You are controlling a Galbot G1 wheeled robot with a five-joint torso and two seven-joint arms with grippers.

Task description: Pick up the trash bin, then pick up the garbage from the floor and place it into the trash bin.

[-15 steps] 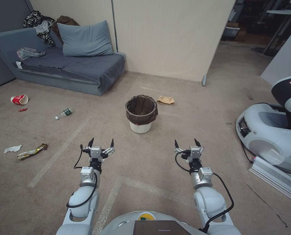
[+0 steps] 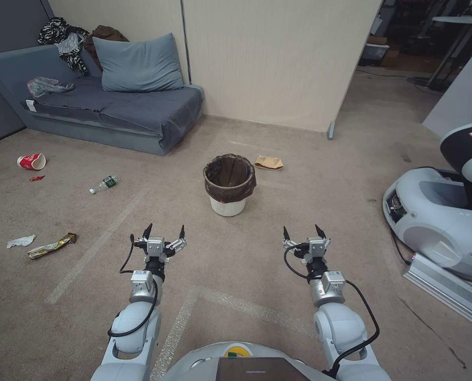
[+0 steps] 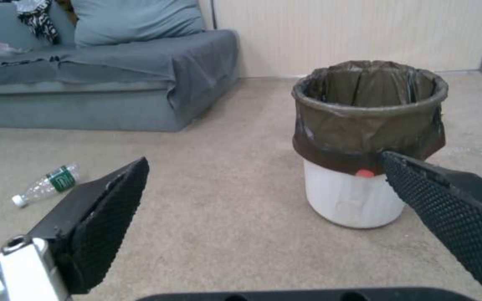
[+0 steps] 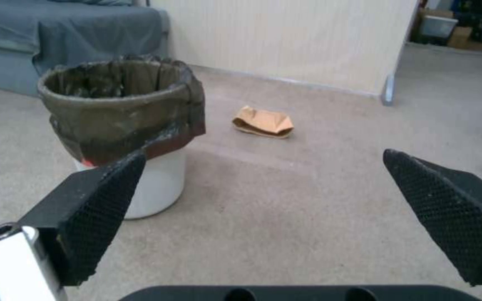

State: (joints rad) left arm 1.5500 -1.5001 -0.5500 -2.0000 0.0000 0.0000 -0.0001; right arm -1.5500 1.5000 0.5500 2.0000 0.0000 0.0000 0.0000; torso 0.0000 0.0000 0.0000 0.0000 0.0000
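The trash bin [image 2: 229,182] [image 3: 364,146] [image 4: 126,125], a white bucket with a dark brown liner, stands upright on the carpet ahead of me, between my arms. My left gripper [image 2: 164,230] [image 3: 263,175] and right gripper [image 2: 301,232] [image 4: 263,175] hover open and empty short of it. Garbage lies scattered: a tan paper bag [image 2: 269,162] [image 4: 263,121] just beyond the bin, a small bottle [image 2: 103,183] [image 3: 46,184], a red-and-white paper cup [image 2: 32,161], a gold wrapper [image 2: 52,245] and a white tissue [image 2: 20,241] to the left.
A grey sofa bed [image 2: 114,108] with a pillow and clothes stands at the back left against a beige wall. A white and grey machine [image 2: 447,211] sits at the right, with a metal ramp [image 2: 447,288]. Open carpet surrounds the bin.
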